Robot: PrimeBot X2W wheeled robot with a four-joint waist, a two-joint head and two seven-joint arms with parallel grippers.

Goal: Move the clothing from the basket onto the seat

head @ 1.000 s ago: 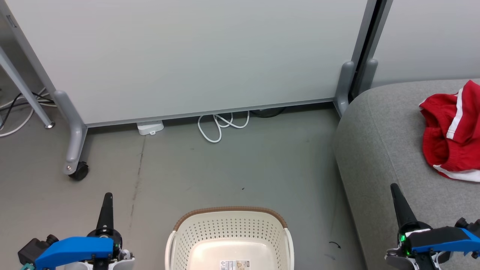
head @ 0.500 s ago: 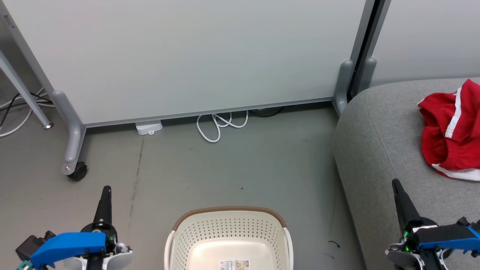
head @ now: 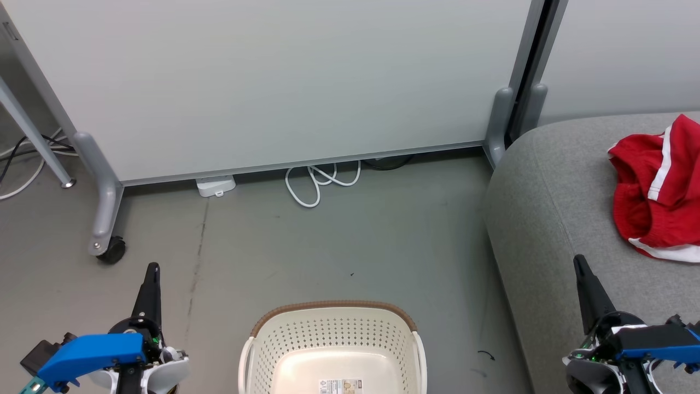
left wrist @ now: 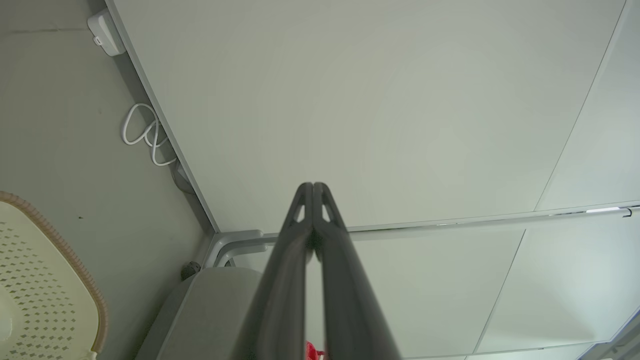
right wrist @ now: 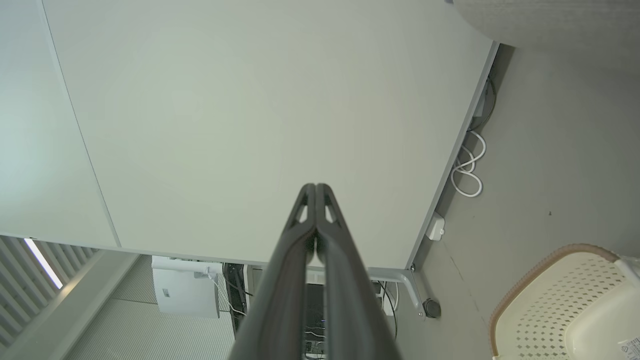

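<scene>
A cream basket [head: 333, 350] with a brown rim stands on the floor at the bottom centre, with only a paper label on its bare floor. Red clothing [head: 659, 191] with white stripes lies crumpled on the grey seat [head: 552, 219] at the right edge. My left gripper [head: 152, 269] is shut and empty, left of the basket. My right gripper [head: 578, 260] is shut and empty over the seat's front left part, below and left of the clothing. The left wrist view shows the shut left gripper [left wrist: 312, 186], the basket's rim [left wrist: 75, 270] and the seat [left wrist: 215, 305]. The right wrist view shows the shut right gripper [right wrist: 316, 187] and the basket [right wrist: 565, 300].
A pale partition panel [head: 284, 82] on grey wheeled feet [head: 106, 219] stands behind the basket. A white cable loop [head: 320, 183] and a small white box [head: 216, 186] lie at its base. Grey floor [head: 350, 241] spreads between the panel, the basket and the seat.
The head view has shifted slightly, so everything sits a little higher and further left. Both grippers have risen a little and stay shut. The clothing and basket have not moved.
</scene>
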